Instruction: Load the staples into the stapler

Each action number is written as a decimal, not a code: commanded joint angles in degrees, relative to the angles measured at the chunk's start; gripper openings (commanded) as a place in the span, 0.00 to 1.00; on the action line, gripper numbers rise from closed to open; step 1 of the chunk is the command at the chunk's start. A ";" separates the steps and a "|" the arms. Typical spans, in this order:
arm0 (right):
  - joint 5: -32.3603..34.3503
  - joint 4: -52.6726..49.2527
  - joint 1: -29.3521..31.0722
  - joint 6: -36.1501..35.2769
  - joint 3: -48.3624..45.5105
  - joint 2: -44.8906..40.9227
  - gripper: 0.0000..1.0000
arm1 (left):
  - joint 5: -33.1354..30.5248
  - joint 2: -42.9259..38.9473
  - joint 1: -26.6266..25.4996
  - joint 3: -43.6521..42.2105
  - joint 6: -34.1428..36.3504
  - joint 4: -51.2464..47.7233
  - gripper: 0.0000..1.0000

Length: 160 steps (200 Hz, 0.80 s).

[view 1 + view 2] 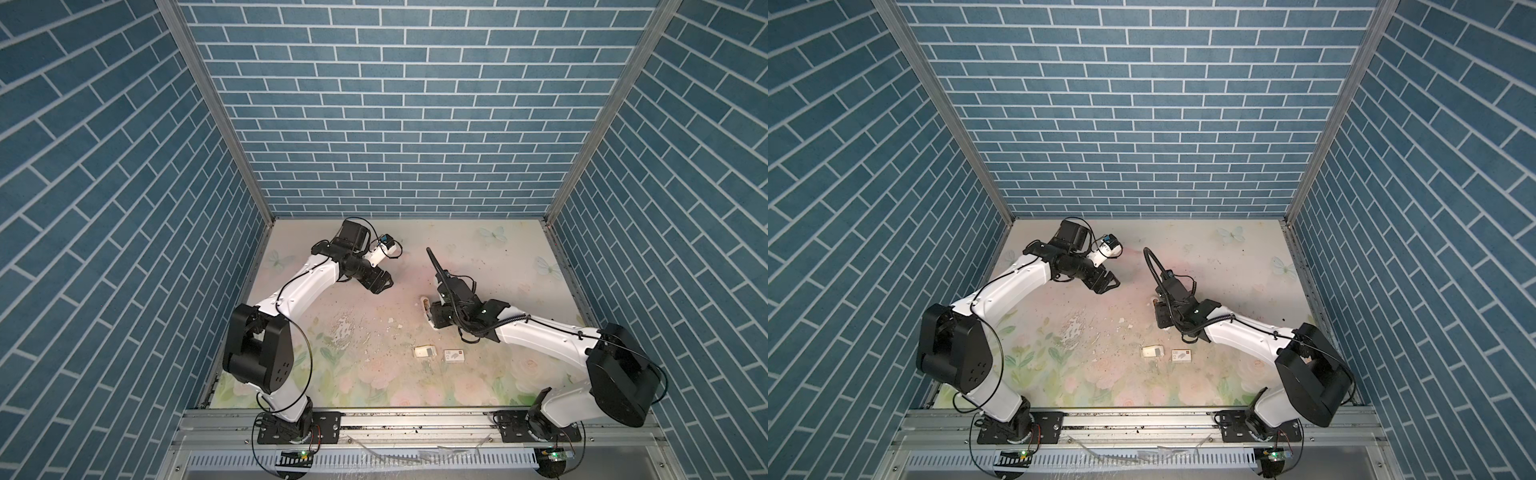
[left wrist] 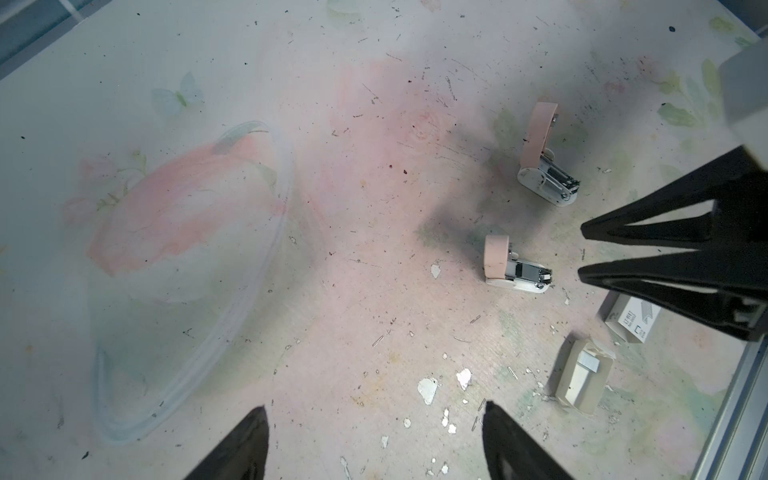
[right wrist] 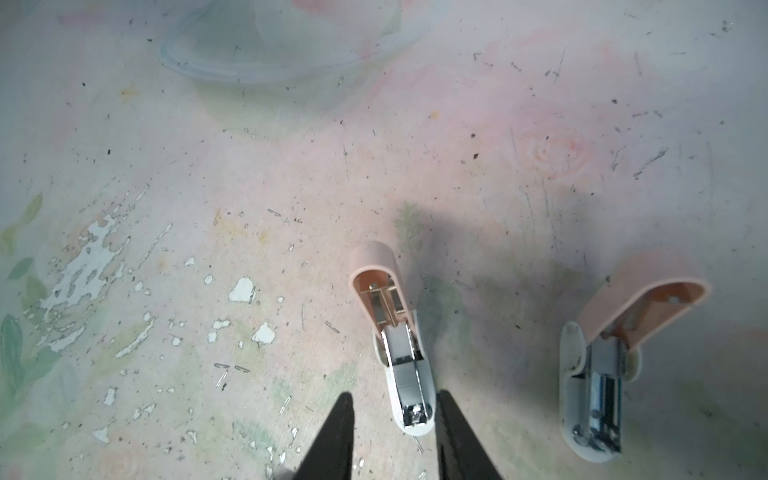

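Two white staplers stand with their pink lids swung up. The nearer stapler (image 3: 405,357) (image 2: 515,270) has its front end between my right gripper's (image 3: 397,419) fingertips, with a gap on one side; the jaws stand open and nothing is held. The other stapler (image 3: 602,374) (image 2: 546,166) lies beside it. The staples (image 2: 590,363) (image 1: 429,352), a grey strip, lie in an open cream tray (image 2: 582,386). My left gripper (image 2: 374,409) (image 1: 384,284) hangs open and empty over the back left of the table.
A small white box with a red mark (image 1: 454,354) (image 1: 1181,355) lies next to the tray. A faded dish-like print shows on the mat. Loose staples and paint flakes (image 3: 83,266) litter the mat. In both top views the right arm (image 1: 540,332) hides most of the staplers.
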 commanded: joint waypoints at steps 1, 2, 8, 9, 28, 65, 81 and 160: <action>0.82 -2.64 -1.02 -0.62 0.94 0.87 0.35 | 0.20 -0.96 0.42 0.79 0.52 -1.26 0.82; 0.83 -2.61 -1.08 -0.61 1.00 0.95 0.35 | 0.23 -0.93 0.41 0.79 0.50 -1.22 0.82; 0.80 -2.50 -1.22 -0.59 1.29 1.53 0.36 | 0.30 -0.90 0.50 0.71 0.49 -1.25 0.82; 0.73 -2.45 -1.27 -0.60 1.35 1.67 0.36 | 0.28 -0.90 0.45 0.71 0.49 -1.26 0.82; -0.60 -1.69 -1.41 -0.74 2.42 4.00 0.36 | 0.19 -0.72 0.49 0.48 0.54 -1.34 0.82; -1.19 -0.67 -1.57 -0.78 3.74 7.90 0.37 | 0.30 -0.58 0.47 0.36 0.50 -1.22 0.82; -0.63 -0.79 -1.58 -0.97 4.10 8.90 0.37 | 0.25 -0.60 0.55 0.44 0.40 -1.03 0.82; -0.76 -0.15 -2.10 -1.49 5.63 12.38 0.37 | 0.17 -0.41 0.55 0.35 0.27 -0.80 0.82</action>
